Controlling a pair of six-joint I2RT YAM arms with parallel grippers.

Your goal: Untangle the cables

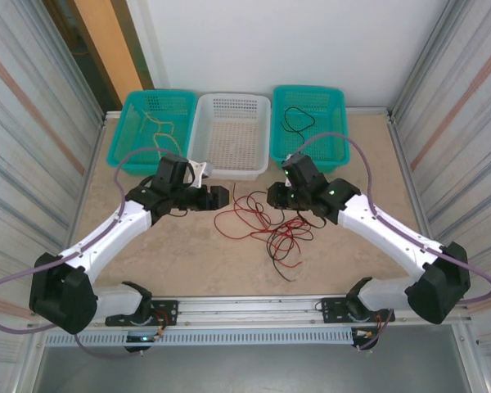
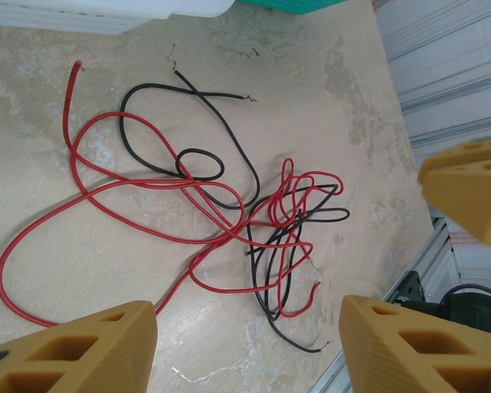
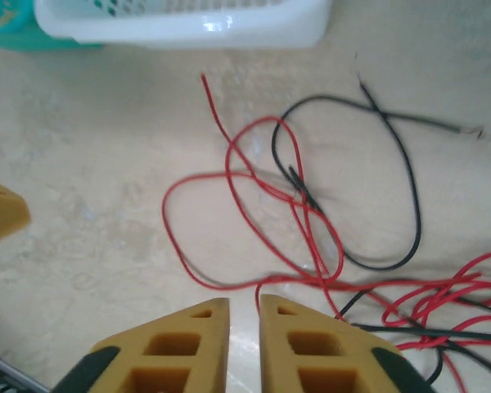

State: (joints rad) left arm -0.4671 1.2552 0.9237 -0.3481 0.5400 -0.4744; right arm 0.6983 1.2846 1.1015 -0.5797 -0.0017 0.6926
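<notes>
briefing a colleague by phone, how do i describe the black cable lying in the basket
Along the far edge of the table stand three plastic mesh baskets; take the right teal basket. Inside it lies a thin black cable in a loose loop. Unlike the red and black cables tangled mid-table, it lies alone, and the left teal basket holds a pale yellow cable.

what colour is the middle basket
The middle basket is white, clearest from the top external view.

Probably lab test cell: corrugated panel walls point(image 1: 24, 123), aluminium rail point(image 1: 254, 304), plastic baskets point(image 1: 237, 169) on table point(image 1: 188, 254).
</notes>
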